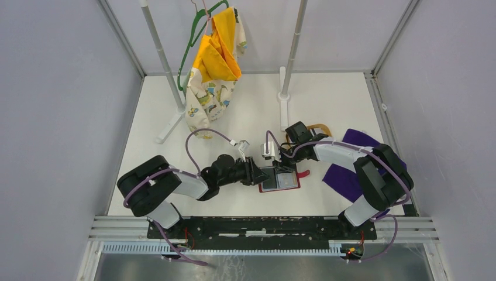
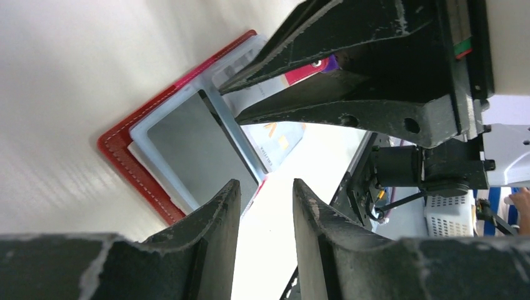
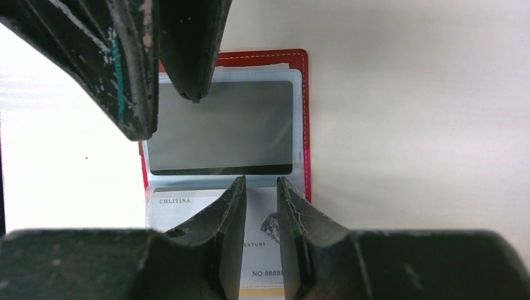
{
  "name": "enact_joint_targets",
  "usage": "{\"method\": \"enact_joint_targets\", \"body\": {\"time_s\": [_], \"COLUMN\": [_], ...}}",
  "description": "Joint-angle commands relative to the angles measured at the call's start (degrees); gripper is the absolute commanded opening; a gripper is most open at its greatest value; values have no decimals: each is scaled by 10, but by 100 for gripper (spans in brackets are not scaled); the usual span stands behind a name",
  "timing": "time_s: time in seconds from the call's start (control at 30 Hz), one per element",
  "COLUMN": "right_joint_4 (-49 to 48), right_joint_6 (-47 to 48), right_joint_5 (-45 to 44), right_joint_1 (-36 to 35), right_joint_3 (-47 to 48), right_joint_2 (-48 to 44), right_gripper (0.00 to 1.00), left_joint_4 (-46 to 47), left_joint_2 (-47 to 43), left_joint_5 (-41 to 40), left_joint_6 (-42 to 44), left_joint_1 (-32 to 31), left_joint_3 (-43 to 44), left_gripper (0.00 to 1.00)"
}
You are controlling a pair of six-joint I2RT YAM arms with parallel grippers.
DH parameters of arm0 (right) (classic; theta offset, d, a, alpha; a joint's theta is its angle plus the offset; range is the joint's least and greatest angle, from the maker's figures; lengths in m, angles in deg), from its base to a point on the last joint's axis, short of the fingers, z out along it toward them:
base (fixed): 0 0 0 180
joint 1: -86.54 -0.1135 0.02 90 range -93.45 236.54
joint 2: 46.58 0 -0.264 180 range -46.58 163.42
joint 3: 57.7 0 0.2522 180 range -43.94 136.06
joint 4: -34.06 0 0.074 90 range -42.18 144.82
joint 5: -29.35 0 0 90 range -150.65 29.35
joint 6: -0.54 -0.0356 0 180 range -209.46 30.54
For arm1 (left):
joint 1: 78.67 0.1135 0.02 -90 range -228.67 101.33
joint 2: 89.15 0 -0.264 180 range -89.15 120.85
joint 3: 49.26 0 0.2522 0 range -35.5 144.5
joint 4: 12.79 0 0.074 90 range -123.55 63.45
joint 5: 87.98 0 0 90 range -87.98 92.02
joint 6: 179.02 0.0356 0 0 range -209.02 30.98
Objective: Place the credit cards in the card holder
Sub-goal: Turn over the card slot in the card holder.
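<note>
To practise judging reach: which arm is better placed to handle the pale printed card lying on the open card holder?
Probably the right. The right gripper hovers directly over the printed card; the left gripper is by the dark card, on the other half of the card holder.

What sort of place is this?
Probably a lab robot test cell: plain grey panel walls boxing in a white table, an aluminium mounting rail at its near edge, and staged props like a metal garment rack.

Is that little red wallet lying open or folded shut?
Open: the card holder lies spread flat, clear inner sleeves facing up with a dark card behind one.
</note>
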Motion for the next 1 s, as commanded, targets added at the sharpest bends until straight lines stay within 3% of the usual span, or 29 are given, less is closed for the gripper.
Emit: {"method": "enact_joint_targets", "body": {"time_s": [0.0, 0.97], "right_joint_4": [1, 12], "right_joint_6": [-7, -3], "right_joint_5": [18, -37], "right_joint_1": [0, -18], "right_joint_3": [1, 9], "right_joint_2": [6, 57], "right_gripper": [29, 22], "left_joint_4": [-42, -86], "left_joint_2": [-41, -30], "left_joint_5": [-37, -49], "left_joint_6": [23, 23], "left_joint_1": [0, 0], "left_joint_3": [1, 10], "left_gripper": [43, 51]}}
